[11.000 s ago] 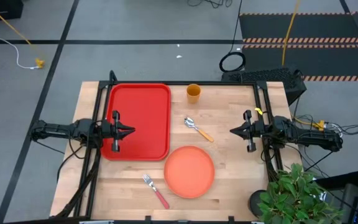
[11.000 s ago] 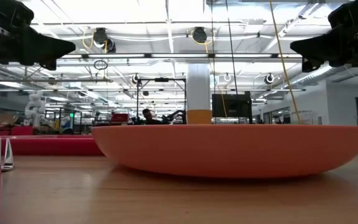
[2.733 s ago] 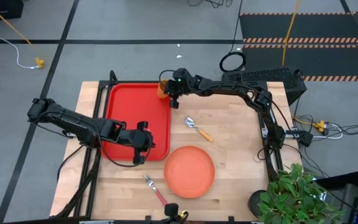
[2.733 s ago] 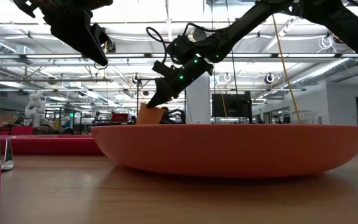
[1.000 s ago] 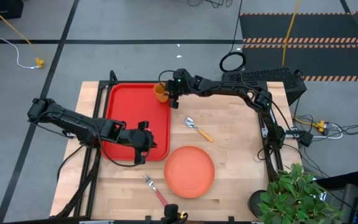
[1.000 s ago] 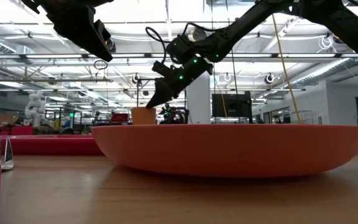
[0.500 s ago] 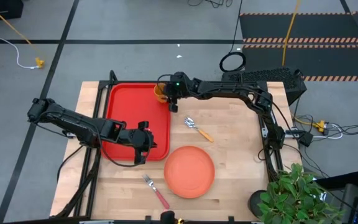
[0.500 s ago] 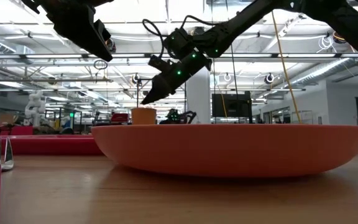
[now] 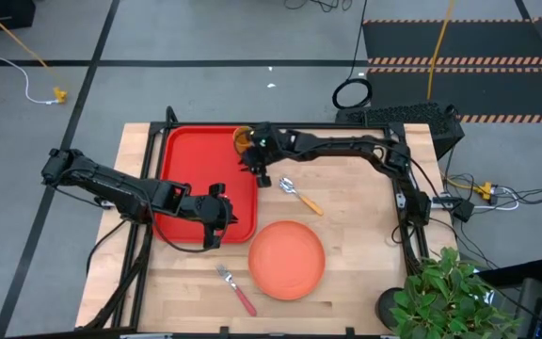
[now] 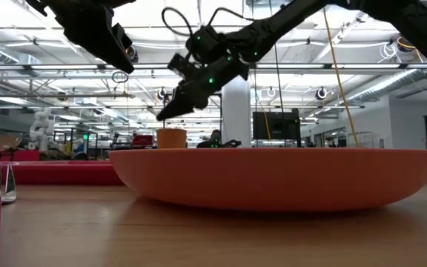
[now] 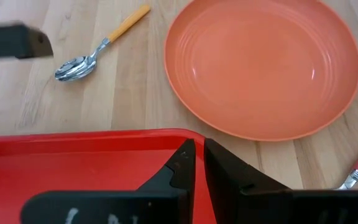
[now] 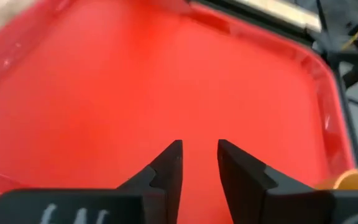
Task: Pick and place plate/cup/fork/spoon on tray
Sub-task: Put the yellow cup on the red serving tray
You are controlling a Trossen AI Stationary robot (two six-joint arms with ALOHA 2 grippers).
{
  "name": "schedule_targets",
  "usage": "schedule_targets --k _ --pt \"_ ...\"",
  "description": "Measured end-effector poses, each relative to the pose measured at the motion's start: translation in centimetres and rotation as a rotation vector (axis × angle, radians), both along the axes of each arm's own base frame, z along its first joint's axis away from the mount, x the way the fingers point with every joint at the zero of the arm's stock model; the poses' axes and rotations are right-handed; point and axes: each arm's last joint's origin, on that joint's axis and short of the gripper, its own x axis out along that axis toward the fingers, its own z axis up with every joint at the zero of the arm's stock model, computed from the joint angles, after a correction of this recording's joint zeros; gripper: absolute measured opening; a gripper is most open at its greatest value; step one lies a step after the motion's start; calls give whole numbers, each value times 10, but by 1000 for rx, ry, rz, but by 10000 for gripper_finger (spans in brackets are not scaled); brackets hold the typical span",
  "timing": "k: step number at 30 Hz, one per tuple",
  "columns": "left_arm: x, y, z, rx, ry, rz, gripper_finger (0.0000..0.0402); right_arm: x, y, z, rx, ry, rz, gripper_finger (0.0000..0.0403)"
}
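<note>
1 tray (image 9: 196, 169), upper left, holds 1 cup (image 9: 242, 139) | 1 plate (image 9: 287, 259), 1 spoon (image 9: 298, 194), 1 fork (image 9: 234, 288) on table | right gripper (image 9: 254, 160) parted, empty | left gripper (image 9: 216, 218) nearly closed, empty

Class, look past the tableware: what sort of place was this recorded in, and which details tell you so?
Probably a robotics lab or workshop: striped hazard tape on the grey floor, loose cables beside the wooden table, and strip-lit open ceilings behind the arms.
</note>
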Motion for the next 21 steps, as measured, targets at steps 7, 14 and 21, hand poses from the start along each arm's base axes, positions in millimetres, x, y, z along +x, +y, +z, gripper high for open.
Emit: schedule_targets --k 7,14,21 --pt "1 0 1 -2 -9 0 37 -1 -25 -19 43 9 -138 66" --pt "2 -1 2 -3 -29 -4 37 -1 -46 -38 115 -19 -230 66" --pt "2 -1 2 -4 -34 -4 37 -1 -50 -37 153 -41 -288 66"
